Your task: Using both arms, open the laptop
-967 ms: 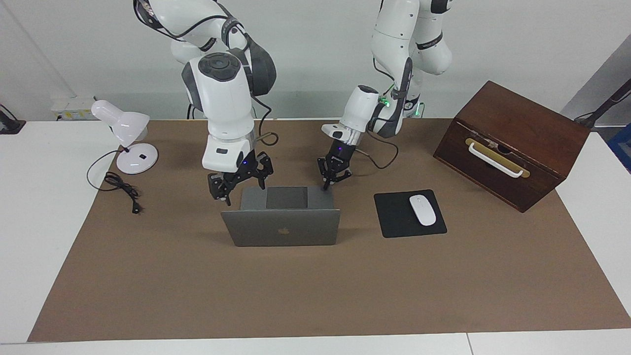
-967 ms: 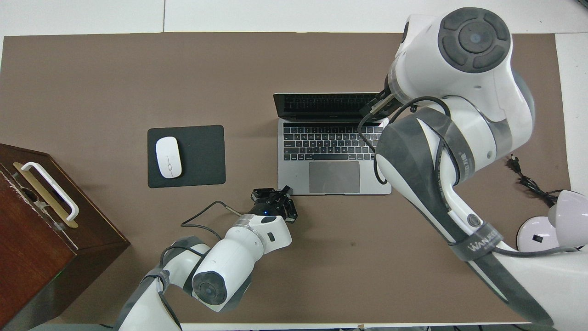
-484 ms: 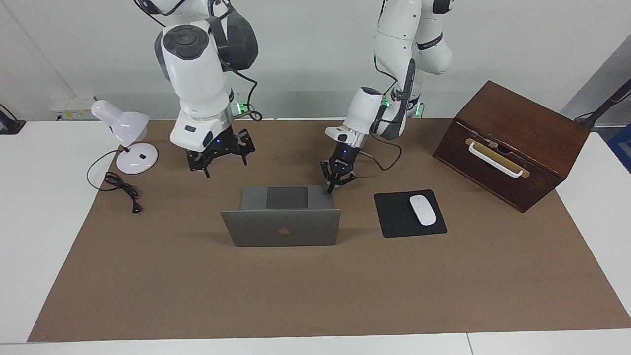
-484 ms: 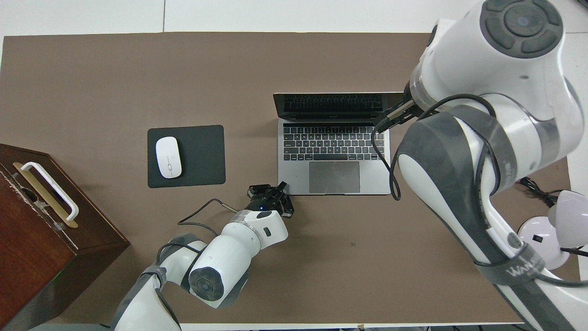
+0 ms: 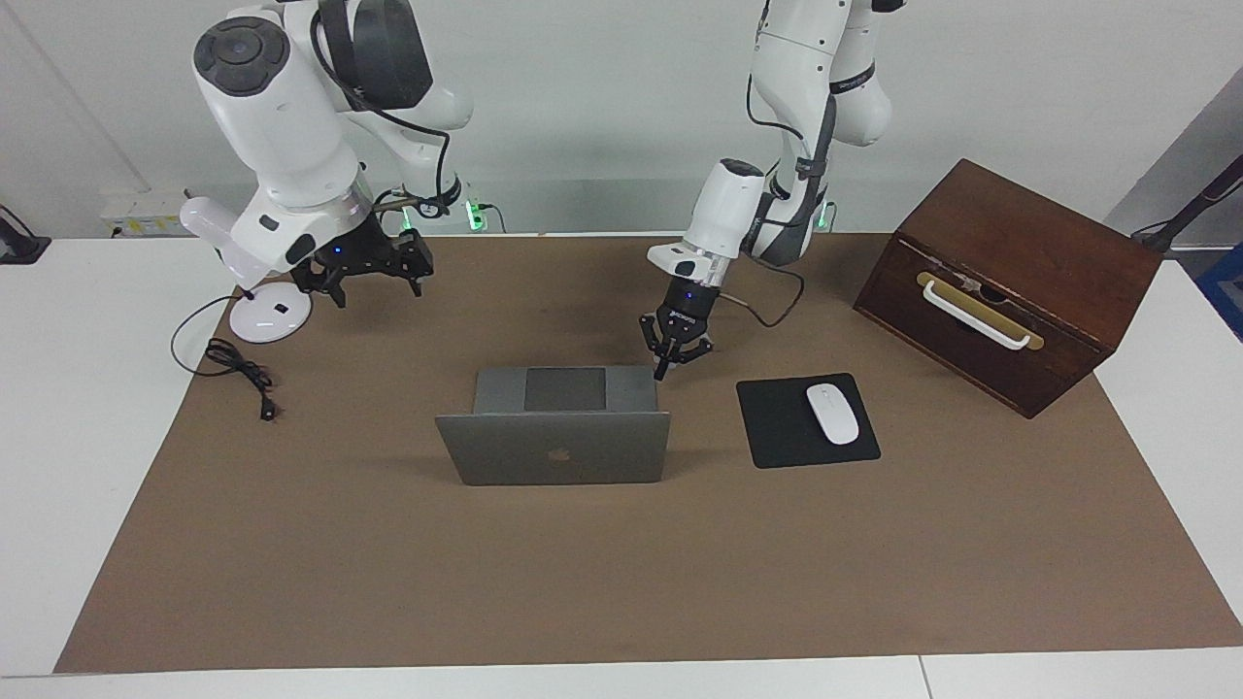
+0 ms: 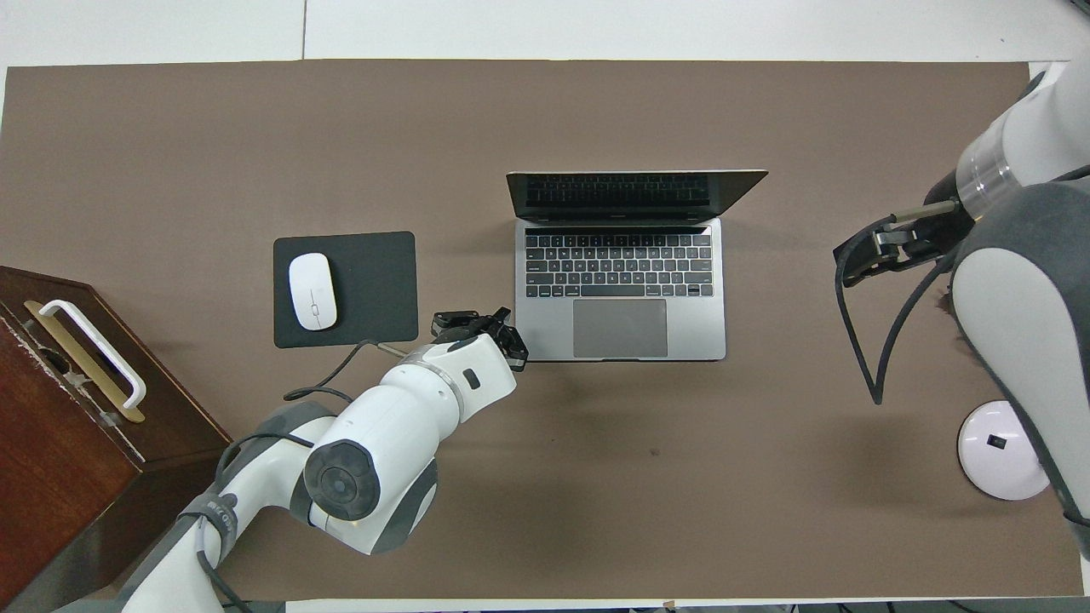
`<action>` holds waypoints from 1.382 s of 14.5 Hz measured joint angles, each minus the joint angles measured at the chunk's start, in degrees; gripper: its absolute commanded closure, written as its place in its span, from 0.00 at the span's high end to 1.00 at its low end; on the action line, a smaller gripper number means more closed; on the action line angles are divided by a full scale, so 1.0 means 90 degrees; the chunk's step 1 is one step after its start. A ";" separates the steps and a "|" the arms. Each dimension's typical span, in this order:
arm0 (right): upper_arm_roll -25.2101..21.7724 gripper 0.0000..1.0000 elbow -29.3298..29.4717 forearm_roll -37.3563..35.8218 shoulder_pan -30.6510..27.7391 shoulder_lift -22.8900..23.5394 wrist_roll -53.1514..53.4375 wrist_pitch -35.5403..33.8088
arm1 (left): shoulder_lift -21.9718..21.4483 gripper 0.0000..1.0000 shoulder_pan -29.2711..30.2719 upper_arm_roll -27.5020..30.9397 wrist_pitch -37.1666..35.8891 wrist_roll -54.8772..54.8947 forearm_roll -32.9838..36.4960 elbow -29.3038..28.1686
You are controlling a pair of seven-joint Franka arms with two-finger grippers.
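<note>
The laptop [image 5: 554, 435] stands open in the middle of the brown mat [image 5: 621, 563], lid upright, keyboard toward the robots. The left gripper [image 5: 662, 370], fingertips pressed together and holding nothing, hangs just off the deck's corner, on the side toward the mouse pad [image 5: 777, 427]; whether it touches the deck cannot be made out. The right gripper [image 5: 361, 280] is raised over the mat near the desk lamp [image 5: 262, 316]; its fingers are spread wide, and nothing shows in it. In the overhead view the right arm hides the lamp's head. White table [image 5: 68, 408] surrounds the mat; a wooden box [image 5: 1010, 282] sits at the left arm's end before a pale wall.
</note>
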 measured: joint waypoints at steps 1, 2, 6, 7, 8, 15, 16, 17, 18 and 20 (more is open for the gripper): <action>-0.0051 1.00 -0.0014 0.0000 0.0035 -0.0017 0.0138 -0.0017 | -0.0167 0.00 0.0077 0.0003 -0.0496 0.0000 0.0000 0.0133; -0.0121 1.00 -0.0026 0.0000 0.0080 -0.0039 0.0191 -0.0057 | -0.0318 0.00 0.0142 0.0016 -0.0979 0.0000 0.0000 0.0278; -0.0634 1.00 -0.0052 0.0033 0.0510 -0.0099 0.0281 -0.0289 | -0.0798 0.15 0.0498 0.0036 -0.2664 0.0001 0.0001 0.0837; -0.0748 1.00 -0.0060 0.0147 0.0578 -0.0106 0.0370 -0.0353 | -0.0895 0.59 0.0607 0.0040 -0.3080 0.0005 0.0004 0.0997; -0.0859 1.00 -0.0075 0.0242 0.0603 -0.0119 0.0386 -0.0428 | -0.0980 1.00 0.0713 0.0043 -0.3473 0.0009 0.0006 0.1164; -0.1038 1.00 -0.0296 0.0374 0.0621 -0.0404 0.0387 -0.0506 | -0.1509 1.00 0.1709 0.0071 -0.5123 0.0023 0.0026 0.1669; -0.1038 1.00 -0.0321 0.0375 0.0632 -0.0441 0.0389 -0.0506 | -0.1590 1.00 0.1863 0.0072 -0.5358 0.0025 0.0027 0.1675; -0.1038 1.00 -0.0343 0.0375 0.0636 -0.0475 0.0390 -0.0506 | -0.1680 1.00 0.2030 0.0072 -0.5603 0.0027 0.0028 0.1693; -0.1038 1.00 -0.0359 0.0375 0.0636 -0.0498 0.0390 -0.0495 | -0.1758 1.00 0.2170 0.0074 -0.5805 0.0029 0.0029 0.1712; -0.1039 1.00 -0.0383 0.0375 0.0636 -0.0505 0.0390 -0.0266 | -0.1873 1.00 0.2406 0.0073 -0.5988 0.0029 0.0038 0.1772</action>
